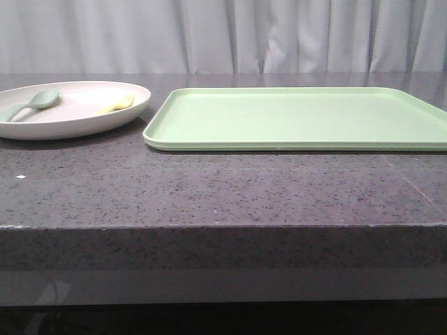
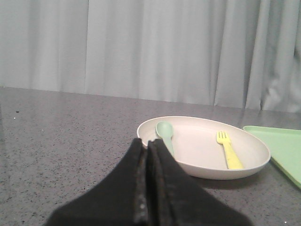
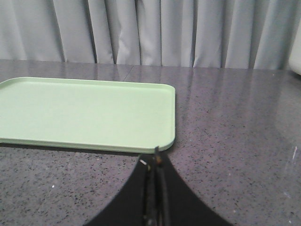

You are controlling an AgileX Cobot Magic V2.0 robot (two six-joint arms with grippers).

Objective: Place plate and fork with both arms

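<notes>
The pale pinkish-cream plate (image 1: 84,122) sits on the table at the far left; it also shows in the left wrist view (image 2: 202,153). The yellow fork (image 1: 117,105) lies in it on its right side, seen too in the left wrist view (image 2: 228,150). A grey-green spoon (image 1: 31,103) lies in it on the left. My left gripper (image 2: 147,143) is shut and empty, just short of the plate's near rim. My right gripper (image 3: 156,157) is shut and empty, just short of the green tray's near right corner. Neither gripper shows in the front view.
A flat light-green tray (image 1: 293,118) lies right of the plate, close to it; it also shows in the right wrist view (image 3: 84,113). The dark speckled table (image 1: 209,188) ends at a front edge. Grey curtains hang behind.
</notes>
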